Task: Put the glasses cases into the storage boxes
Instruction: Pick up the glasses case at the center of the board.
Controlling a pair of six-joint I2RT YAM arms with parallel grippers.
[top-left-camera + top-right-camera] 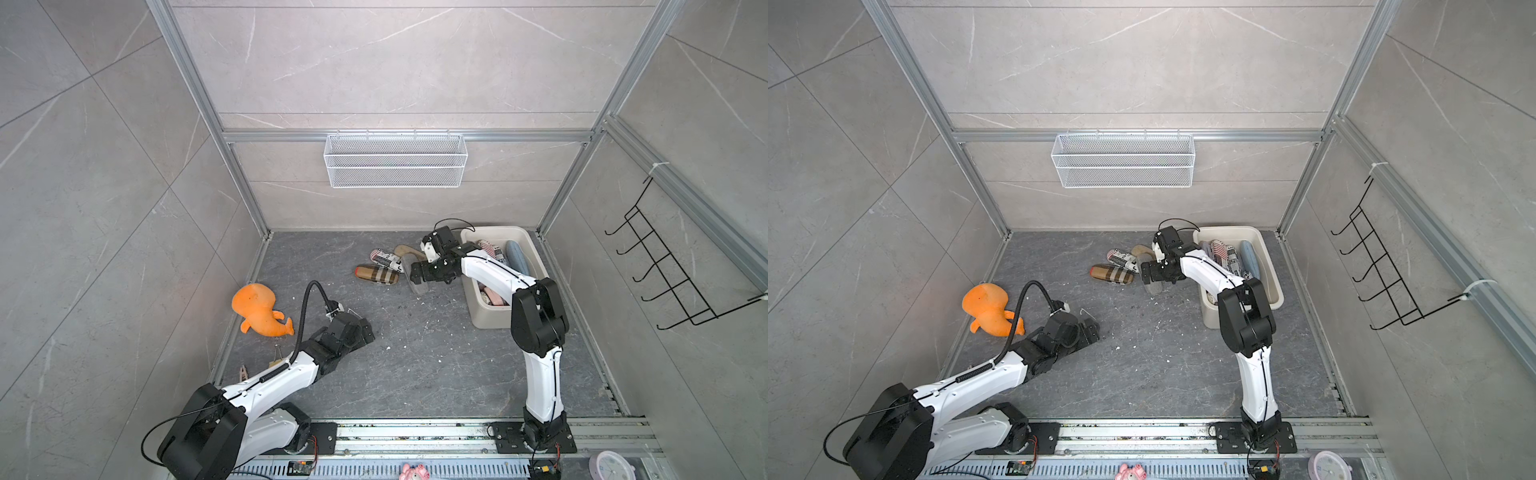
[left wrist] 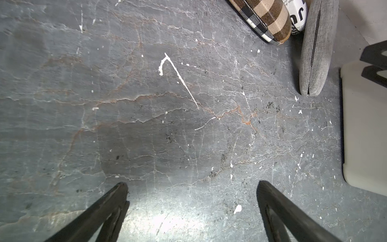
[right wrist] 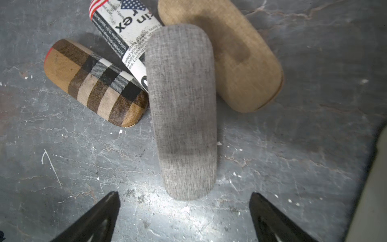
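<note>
**Grey case lies in a crowded pile, and the grab could knock its neighbours**

Nearest to me, the left gripper [image 1: 365,328] hangs low over bare floor [image 2: 146,125], jaws spread wide and holding nothing. It is well away from the work, so I see little risk there unless it swings toward the tub. Left of it lies an orange plush toy [image 1: 259,309], clear of everything.

Further back on the right, the cream tub [image 1: 484,311] already holds several cases, among them a blue one [image 1: 517,255] and a newspaper-print one [image 1: 1223,253]. It looks fairly full, so another case dropped from height might perch on the pile or slide over the rim.

Just left of the tub, the right gripper [image 3: 185,211] hovers over the near end of the grey case [image 3: 182,111], jaws wide apart and empty. The grey case lies against three others: the plaid case [image 3: 94,83], a second newspaper-print case [image 3: 121,31] and the tan case [image 3: 226,52], and it seems to rest partly on the print one. If the jaws close this near the rounded end, I think the case may tip or squirt out. A finger coming down off-line could also shove the plaid or tan case aside.
</note>
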